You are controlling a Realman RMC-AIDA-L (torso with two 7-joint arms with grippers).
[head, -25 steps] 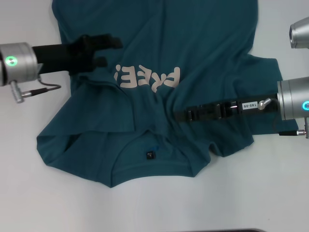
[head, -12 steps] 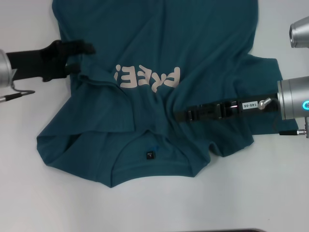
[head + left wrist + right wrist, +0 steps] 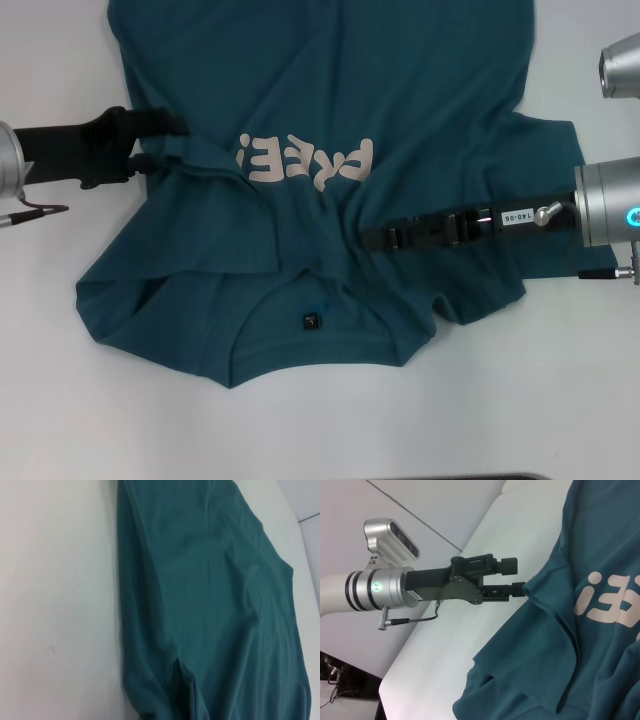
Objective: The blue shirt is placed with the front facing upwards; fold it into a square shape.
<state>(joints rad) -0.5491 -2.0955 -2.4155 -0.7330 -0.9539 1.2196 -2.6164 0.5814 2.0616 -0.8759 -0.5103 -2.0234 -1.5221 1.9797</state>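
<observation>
The blue shirt [image 3: 400,100] lies spread on the white table [image 3: 60,400], front up. Its pale "FREE!" lettering [image 3: 305,160] sits mid-chest, and the dark neck tag [image 3: 312,320] is on the side nearest me. Its left side is folded inward in a wrinkled flap [image 3: 210,220]. My left gripper [image 3: 160,143] is open at the shirt's left edge. In the right wrist view the left gripper [image 3: 517,576] has its lower finger [image 3: 512,587] touching a raised point of fabric. My right gripper [image 3: 375,238] hovers above the shirt [image 3: 600,670], right of the lettering, where creases meet.
Bare white table surrounds the shirt on the left [image 3: 60,580], the right [image 3: 590,380] and the near side. A dark strip [image 3: 500,477] marks the near table edge. The left wrist view shows the shirt's side [image 3: 210,605] lying beside bare table.
My left gripper drew back leftward from above the shirt to its left edge, then shifted slightly nearer to me. The right gripper and the shirt stayed put.
</observation>
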